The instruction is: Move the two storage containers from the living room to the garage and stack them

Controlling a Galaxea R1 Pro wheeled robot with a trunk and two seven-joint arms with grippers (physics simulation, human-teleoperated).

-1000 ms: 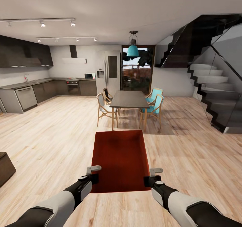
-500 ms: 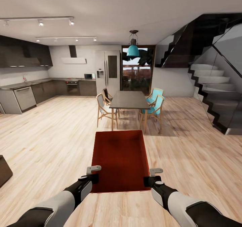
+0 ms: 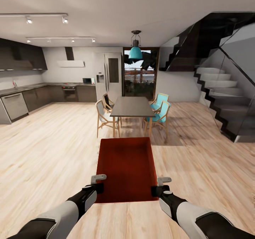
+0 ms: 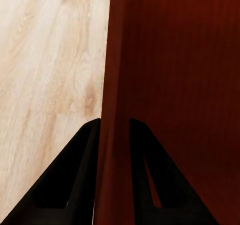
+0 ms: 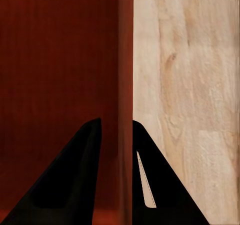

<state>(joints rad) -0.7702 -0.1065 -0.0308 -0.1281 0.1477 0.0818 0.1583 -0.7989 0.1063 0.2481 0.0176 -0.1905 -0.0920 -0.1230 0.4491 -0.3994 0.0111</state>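
Observation:
I carry one red-orange open-top storage container [image 3: 126,164] in front of me, above the light wood plank floor. My left gripper [image 3: 99,187] is shut on its left wall near the close end, and my right gripper [image 3: 156,189] is shut on its right wall. In the left wrist view the thin red wall [image 4: 111,135] runs between the two black fingers [image 4: 75,180]. The right wrist view has the container wall [image 5: 125,110] pinched the same way between its fingers [image 5: 75,175]. The container looks empty inside.
Straight ahead stands a dark dining table [image 3: 131,107] with wooden and teal chairs [image 3: 160,114]. A kitchen counter [image 3: 21,97] runs along the left wall. A dark staircase with glass railing [image 3: 219,97] rises at the right. Open wood floor [image 3: 46,150] lies on both sides.
The whole view has shifted: the kitchen and table slid left and the dark furniture at the lower left left the picture, so the camera moved. Both grippers hold the container as before.

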